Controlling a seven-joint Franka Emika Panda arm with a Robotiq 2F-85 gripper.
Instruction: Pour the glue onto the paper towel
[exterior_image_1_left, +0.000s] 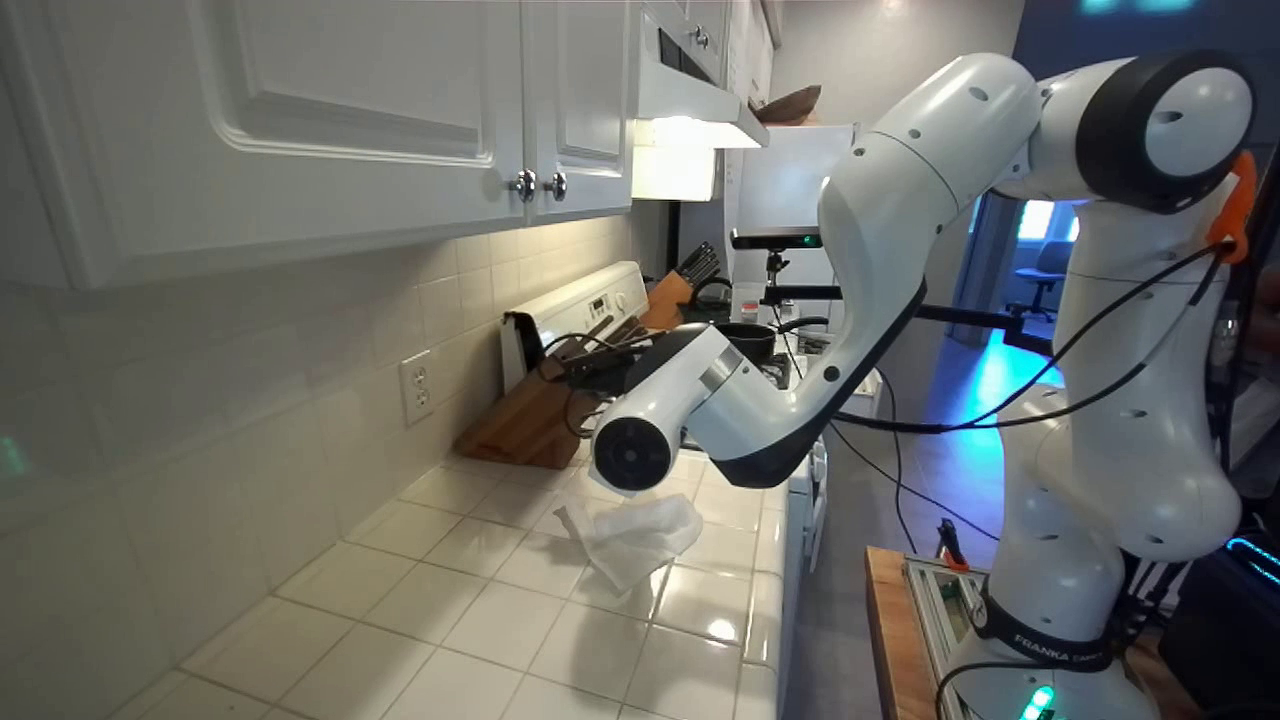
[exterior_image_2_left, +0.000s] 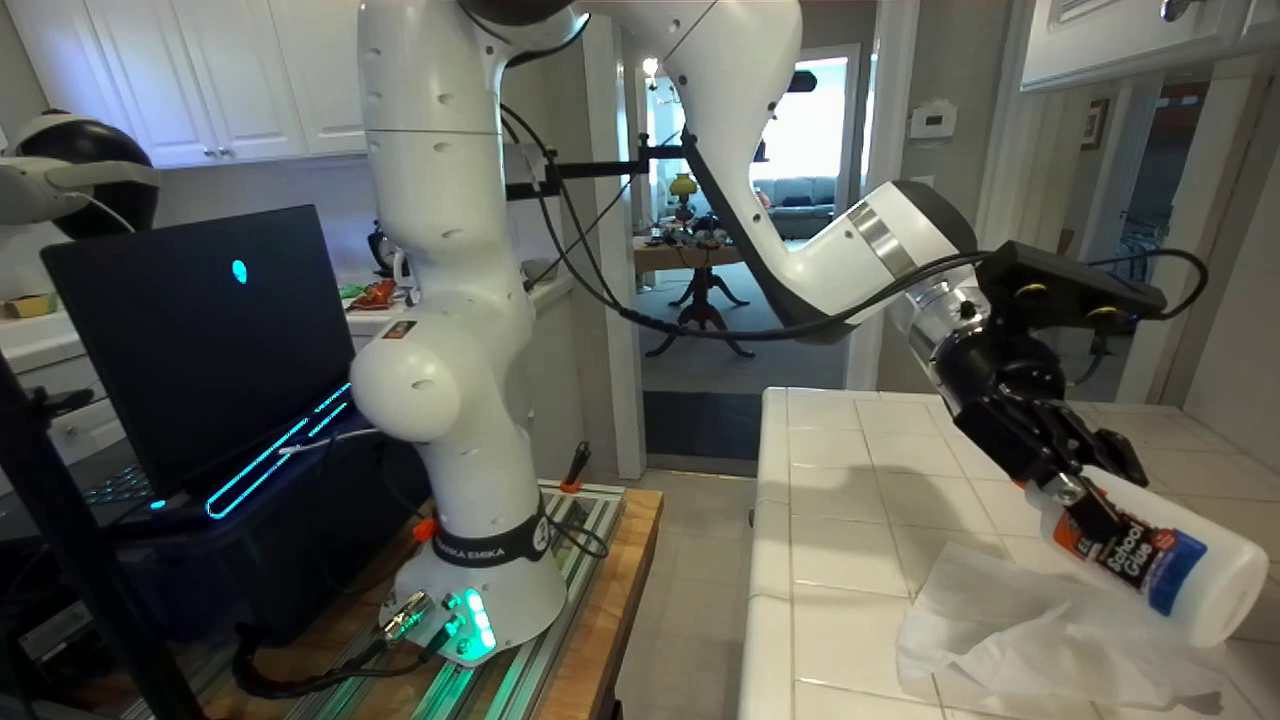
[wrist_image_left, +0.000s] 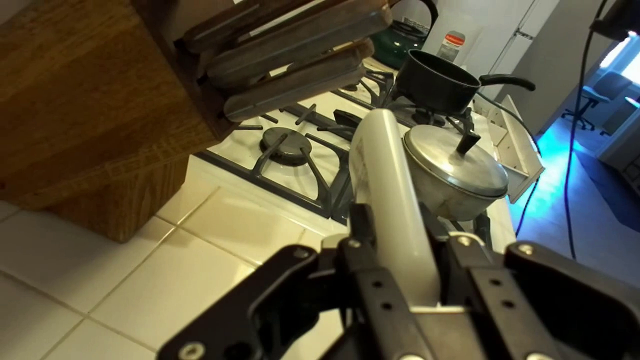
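Aslant, glue bottle (exterior_image_2_left: 1160, 560) held in jaws, fill unclear, knives (wrist_image_left: 300, 45) in block (wrist_image_left: 90, 90)

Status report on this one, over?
Tool gripping glue bottle; bottle well off upright; paper towel rumpled on counter; knife block nearby, not touching.

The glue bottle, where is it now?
At right in an exterior view, the School Glue bottle is tilted between the fingers, appearing just above the paper towel.

The paper towel (exterior_image_2_left: 1010, 630) lies on the counter (exterior_image_2_left: 835, 550); the glue bottle (exterior_image_2_left: 1165, 560) sits within my gripper (wrist_image_left: 396, 220). In the wrist view, the knife block (wrist_image_left: 95, 95) stands left of the lidded pot (wrist_image_left: 447, 175).
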